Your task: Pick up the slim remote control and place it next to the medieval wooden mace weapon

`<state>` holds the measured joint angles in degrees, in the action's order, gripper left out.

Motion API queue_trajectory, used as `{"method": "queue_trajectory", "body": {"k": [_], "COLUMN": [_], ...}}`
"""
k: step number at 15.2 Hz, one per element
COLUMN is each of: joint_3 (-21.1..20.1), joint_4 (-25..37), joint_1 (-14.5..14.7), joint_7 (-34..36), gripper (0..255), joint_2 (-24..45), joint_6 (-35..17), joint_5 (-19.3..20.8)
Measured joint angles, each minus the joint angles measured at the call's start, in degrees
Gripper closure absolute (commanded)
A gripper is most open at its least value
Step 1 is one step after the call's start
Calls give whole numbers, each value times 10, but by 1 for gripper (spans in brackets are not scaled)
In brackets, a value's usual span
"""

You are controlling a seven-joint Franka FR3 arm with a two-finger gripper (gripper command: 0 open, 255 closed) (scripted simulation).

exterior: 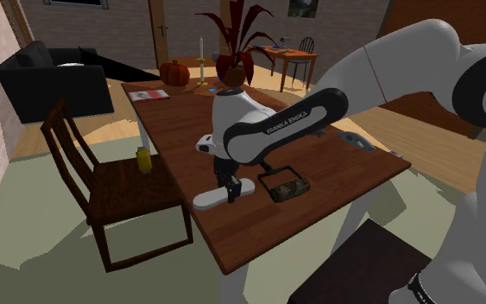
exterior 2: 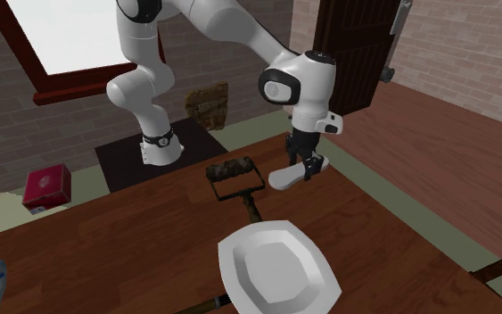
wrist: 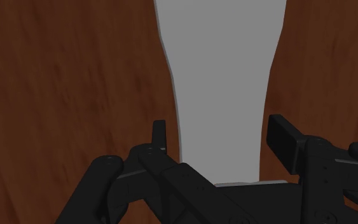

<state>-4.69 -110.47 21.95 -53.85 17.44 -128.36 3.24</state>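
Gripper (exterior: pixel 232 191) sits low over the white remote (exterior: pixel 208 200) - jaws apart, straddling it, with a gap on each side and nothing held. The remote lies flat on the table (exterior: pixel 189 121), just beside the paint roller - not touching.

Shoulder and second exterior views: moderate, even light, crisp edges; soft shadows of the chair (exterior: pixel 129 186) and the surface (exterior: pixel 189 121) lie on the floor (exterior: pixel 25 259). Wrist view: dim, wood grain dark, the remote control (wrist: pixel 219 83) a flat unshaded grey.

White arm (exterior: pixel 405 60), blk end effector (exterior: pixel 232 192)
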Motion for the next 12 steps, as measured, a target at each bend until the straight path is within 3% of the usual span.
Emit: {"method": "queue_trajectory", "body": {"k": [12], "joint_3": [-2], "joint_4": [38], "joint_1": [0], "joint_7": [-4], "gripper": [255], "joint_2": [-39], "joint_6": [76], "joint_5": [-6]}}
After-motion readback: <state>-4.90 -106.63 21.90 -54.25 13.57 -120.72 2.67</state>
